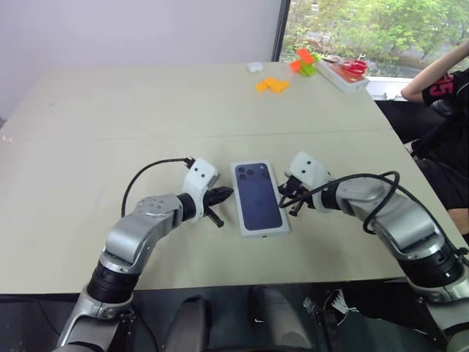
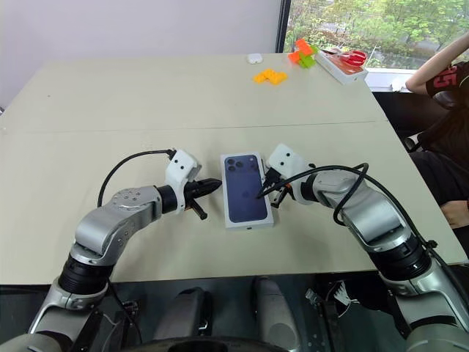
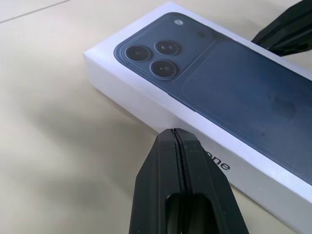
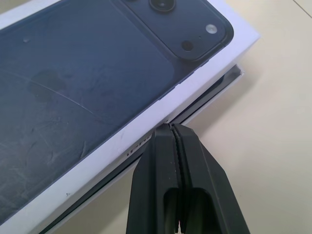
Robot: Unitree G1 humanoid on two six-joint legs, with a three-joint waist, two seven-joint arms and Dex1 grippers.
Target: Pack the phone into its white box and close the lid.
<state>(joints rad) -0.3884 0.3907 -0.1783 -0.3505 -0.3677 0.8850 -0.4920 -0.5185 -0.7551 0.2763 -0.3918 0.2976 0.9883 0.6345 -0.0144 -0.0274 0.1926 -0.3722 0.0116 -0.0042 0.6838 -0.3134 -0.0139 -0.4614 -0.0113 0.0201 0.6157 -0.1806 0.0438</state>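
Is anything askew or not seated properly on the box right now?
Yes. The lid is not fully down on the white box: in the right wrist view a dark gap shows under its edge, and the tray's corner sticks out past the lid. Both shut grippers, left gripper and right gripper, flank the box's long sides.

- An office or meeting room, by the look of it
- Large beige table, plain wall
- Window onto trees
- Seated person at the side
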